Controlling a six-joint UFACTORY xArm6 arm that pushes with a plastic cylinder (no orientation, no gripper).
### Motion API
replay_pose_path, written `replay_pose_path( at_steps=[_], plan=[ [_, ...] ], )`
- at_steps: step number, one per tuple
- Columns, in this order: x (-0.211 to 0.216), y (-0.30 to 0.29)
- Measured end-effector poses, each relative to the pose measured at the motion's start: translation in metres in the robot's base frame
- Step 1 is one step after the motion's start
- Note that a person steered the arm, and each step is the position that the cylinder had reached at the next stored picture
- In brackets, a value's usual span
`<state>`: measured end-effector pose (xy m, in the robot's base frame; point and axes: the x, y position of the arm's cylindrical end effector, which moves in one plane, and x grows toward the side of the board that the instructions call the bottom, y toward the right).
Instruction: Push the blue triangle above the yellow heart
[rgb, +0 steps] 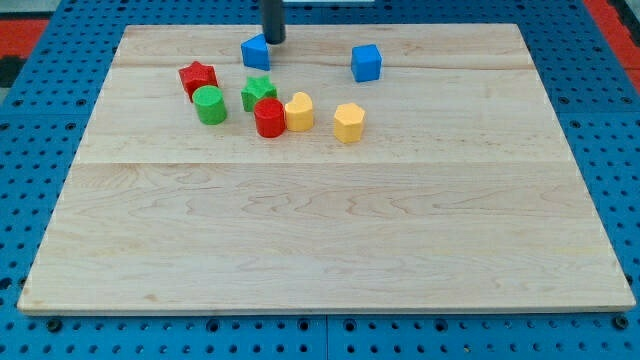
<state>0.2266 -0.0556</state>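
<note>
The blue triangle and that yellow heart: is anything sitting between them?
In the camera view, the green star lies roughly between the blue triangle and the yellow heart. My tip touches the triangle's upper right.

1 high view faces down onto the board (330, 230).

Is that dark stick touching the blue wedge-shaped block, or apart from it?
Touching, apparently: my tip sits against the upper right edge of the blue triangle block, no wood showing between them.
</note>
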Motion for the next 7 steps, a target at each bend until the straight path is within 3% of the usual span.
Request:
replay_pose_path(
  at_steps=[1, 2, 3, 4, 5, 6, 7],
  plan=[
    [0.020, -0.008],
    [-0.019, -0.042],
    [-0.018, -0.099],
    [0.035, -0.102],
    [0.053, -0.028],
    [0.024, -0.128],
    [-0.015, -0.091]
  ],
)
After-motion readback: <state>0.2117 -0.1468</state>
